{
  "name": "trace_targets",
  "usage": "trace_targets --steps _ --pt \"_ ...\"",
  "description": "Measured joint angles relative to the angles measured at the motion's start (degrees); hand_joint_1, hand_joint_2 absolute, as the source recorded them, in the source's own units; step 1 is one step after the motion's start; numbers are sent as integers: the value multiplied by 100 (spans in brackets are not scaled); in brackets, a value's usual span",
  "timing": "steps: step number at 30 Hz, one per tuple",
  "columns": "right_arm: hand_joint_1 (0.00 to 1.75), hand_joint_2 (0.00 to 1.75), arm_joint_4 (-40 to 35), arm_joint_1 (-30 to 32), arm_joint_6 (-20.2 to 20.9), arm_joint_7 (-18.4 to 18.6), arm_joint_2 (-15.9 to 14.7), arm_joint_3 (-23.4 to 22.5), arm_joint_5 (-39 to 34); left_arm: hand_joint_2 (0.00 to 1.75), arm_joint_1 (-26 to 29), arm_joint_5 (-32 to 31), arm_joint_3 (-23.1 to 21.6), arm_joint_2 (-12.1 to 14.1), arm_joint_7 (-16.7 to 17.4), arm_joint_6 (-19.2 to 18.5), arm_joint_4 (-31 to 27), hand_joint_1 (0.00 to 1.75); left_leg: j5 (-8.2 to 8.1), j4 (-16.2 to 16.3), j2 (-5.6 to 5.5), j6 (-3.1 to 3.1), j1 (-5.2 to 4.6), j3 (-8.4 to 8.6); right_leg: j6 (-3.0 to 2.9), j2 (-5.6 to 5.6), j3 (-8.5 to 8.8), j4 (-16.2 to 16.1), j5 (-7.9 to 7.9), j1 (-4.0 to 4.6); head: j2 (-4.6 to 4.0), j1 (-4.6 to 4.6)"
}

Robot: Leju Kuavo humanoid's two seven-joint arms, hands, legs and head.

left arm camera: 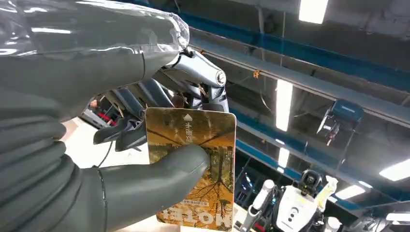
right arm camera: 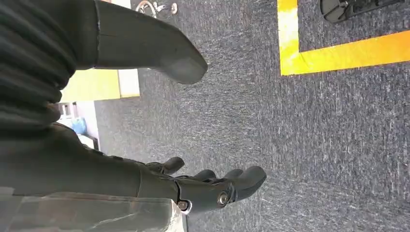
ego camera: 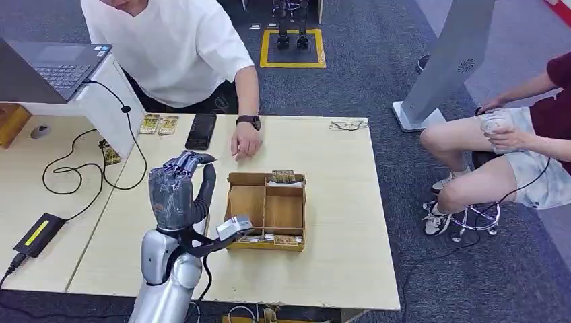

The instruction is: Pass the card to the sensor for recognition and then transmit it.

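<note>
Left hand [ego camera: 180, 192] is sitting raised over the table [ego camera: 337, 175], at about 9 o'clock from the wooden tray [ego camera: 266, 210], palm side turned away from the head camera. In the left wrist view the thumb [left arm camera: 159, 179] is pressing the card [left arm camera: 203, 169] against the darker fingers [left arm camera: 145, 94] behind it, so that hand is gripping the card. Card is orange-brown with a tree print and an arrow mark near its upper edge; the head view isn't showing it clearly behind the hand.

Right hand [right arm camera: 193, 186] is hanging over grey carpet [right arm camera: 314, 145], fingers apart and lightly curled, holding nothing. A yellow floor stripe [right arm camera: 338, 53] is running near it.

Tray is lying near table centre, split into compartments; more cards [ego camera: 283, 177] are standing in the 12 o'clock compartment and along the 6 o'clock edge.

A black phone [ego camera: 200, 130] is lying at 11 o'clock from the tray, two small cards [ego camera: 158, 124] just beside it at 9 o'clock. A person's hand [ego camera: 246, 142] is resting on the table at 12 o'clock from the tray, near the phone. Laptop [ego camera: 54, 67] is sitting on a white stand at the table's 10 o'clock corner. A second person is sitting on a stool [ego camera: 471, 215] at 3 o'clock, well apart from the table.
</note>
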Motion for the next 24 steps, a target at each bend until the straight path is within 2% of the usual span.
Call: trace_targets --steps 11,16,20,24 --pt "0 175 219 -2 -107 -26 -114 0 33 175 42 -514 212 2 184 0 -13 175 0 0 0 0 0 -1 0 0 0 0 0 0 0 0" --pt "0 175 313 -1 -133 -9 -173 0 109 175 124 -1412 632 20 597 0 46 175 0 0 0 0 0 -2 0 0 0 0 0 0 0 0" --pt "0 175 378 -3 -179 -9 -227 -4 131 175 197 -1676 934 63 1207 0 179 175 0 0 0 0 0 -2 0 0 0 0 0 0 0 2" --pt "0 175 411 -2 -186 -9 -254 -13 133 175 330 -1670 1143 83 1263 0 229 175 0 0 -1 0 0 -4 0 -1 0 0 -1 0 0 0"
